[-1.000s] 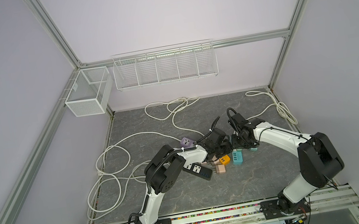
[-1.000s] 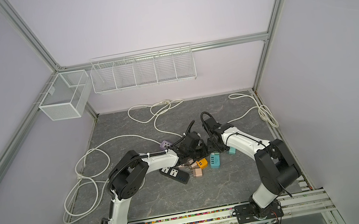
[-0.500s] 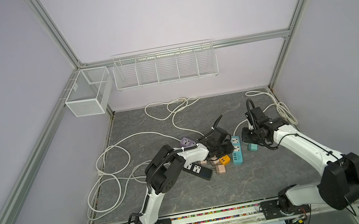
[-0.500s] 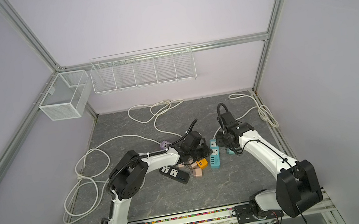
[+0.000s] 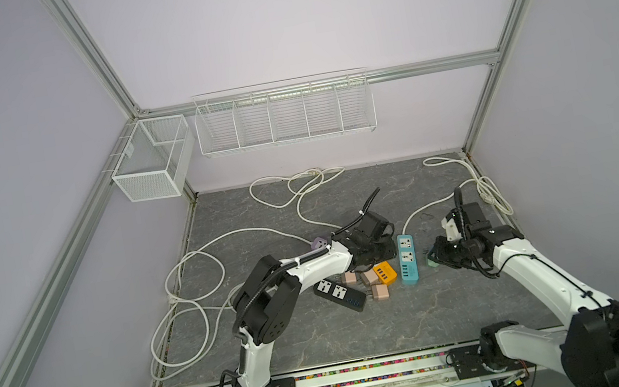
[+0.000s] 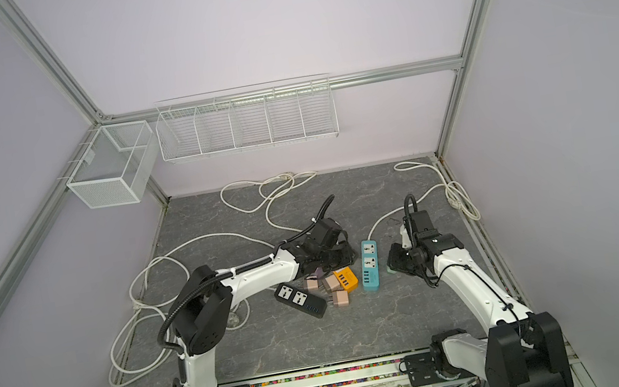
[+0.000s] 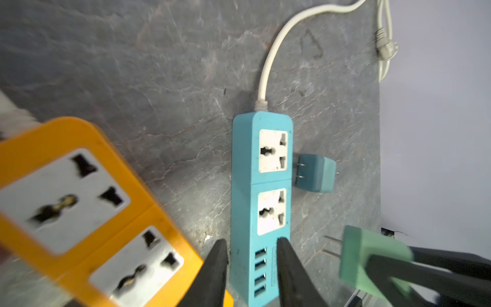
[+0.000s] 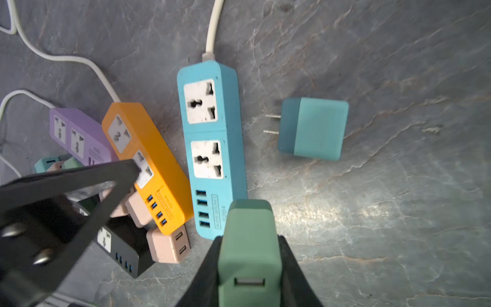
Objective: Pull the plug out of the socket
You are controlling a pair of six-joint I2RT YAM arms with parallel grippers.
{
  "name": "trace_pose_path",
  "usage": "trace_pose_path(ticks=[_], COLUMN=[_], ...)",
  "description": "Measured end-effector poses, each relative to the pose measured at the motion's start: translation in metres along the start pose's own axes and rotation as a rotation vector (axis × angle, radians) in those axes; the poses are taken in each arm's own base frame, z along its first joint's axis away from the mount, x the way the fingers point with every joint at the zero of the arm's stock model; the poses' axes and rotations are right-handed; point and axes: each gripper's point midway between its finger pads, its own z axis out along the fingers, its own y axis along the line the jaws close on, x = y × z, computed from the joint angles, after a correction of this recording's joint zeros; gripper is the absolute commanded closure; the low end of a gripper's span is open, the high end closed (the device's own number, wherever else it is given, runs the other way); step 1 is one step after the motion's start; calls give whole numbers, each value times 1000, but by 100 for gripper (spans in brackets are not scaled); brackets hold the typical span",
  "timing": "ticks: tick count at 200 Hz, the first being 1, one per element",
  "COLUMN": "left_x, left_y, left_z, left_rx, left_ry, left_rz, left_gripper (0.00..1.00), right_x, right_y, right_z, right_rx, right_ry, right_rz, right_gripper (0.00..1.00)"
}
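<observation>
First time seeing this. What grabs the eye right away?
The right claw pinches a green plug, held clear of the blue power strip, whose two sockets sit empty. Next to it, an orange strip and a purple strip huddle together mid-table.

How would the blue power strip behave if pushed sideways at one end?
The blue power strip looks like rigid plastic, so it should slide or pivot whole. Lying flat, it seems unlikely to tip. Its floppy white cord would probably drag behind.

The right hand (image 8: 249, 239) clamps a green plug (image 8: 248, 228).
</observation>
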Motion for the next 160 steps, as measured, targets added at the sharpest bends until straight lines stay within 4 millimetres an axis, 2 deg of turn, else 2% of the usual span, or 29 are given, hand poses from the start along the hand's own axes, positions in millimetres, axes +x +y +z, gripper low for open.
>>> trace_pose_path(ticks=[23, 43, 95, 160], left_x=[-9, -10, 2, 3], left_y=[-2, 3, 21, 21], left_z=[-27, -38, -48, -66], left_rx=[8, -1, -43, -33], left_ry=[-52, -73, -58, -83], left_rz=[11, 18, 52, 93], left_gripper=[63, 62, 59, 55], right_x=[9, 11, 18, 16], right_y=[-2, -3, -9, -9], right_z=[5, 9, 23, 35], right_rx=[-45, -88, -158, -184], right_ry=[12, 5, 5, 6], right_rz=[12, 29, 72, 82], right_gripper=[90, 90, 88, 85])
